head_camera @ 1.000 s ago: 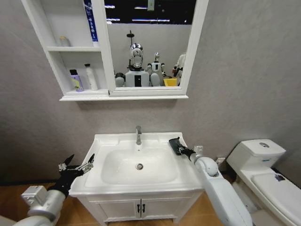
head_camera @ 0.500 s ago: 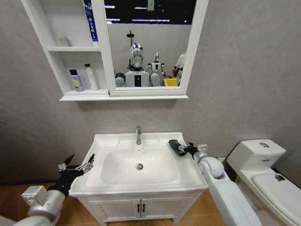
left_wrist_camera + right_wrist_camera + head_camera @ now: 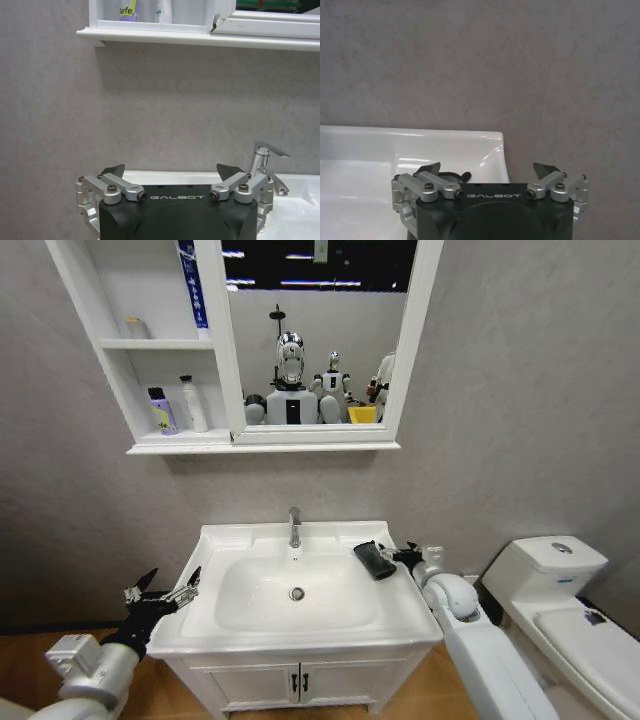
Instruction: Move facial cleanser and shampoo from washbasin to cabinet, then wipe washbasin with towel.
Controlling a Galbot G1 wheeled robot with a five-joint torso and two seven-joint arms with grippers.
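A: Head view — high, facing the wall, looking down on the washbasin (image 3: 290, 590); cabinet (image 3: 150, 350) above.
B: Left wrist view — low, close behind the left gripper (image 3: 170, 172), facing that wall; tap (image 3: 265, 165) beyond it, shared with head view.
A: Right wrist view — close behind the right gripper (image 3: 487, 170), basin rim ahead.

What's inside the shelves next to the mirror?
The cabinet's lower shelf holds a purple bottle and a white bottle; higher up stand a small jar and a blue tube.
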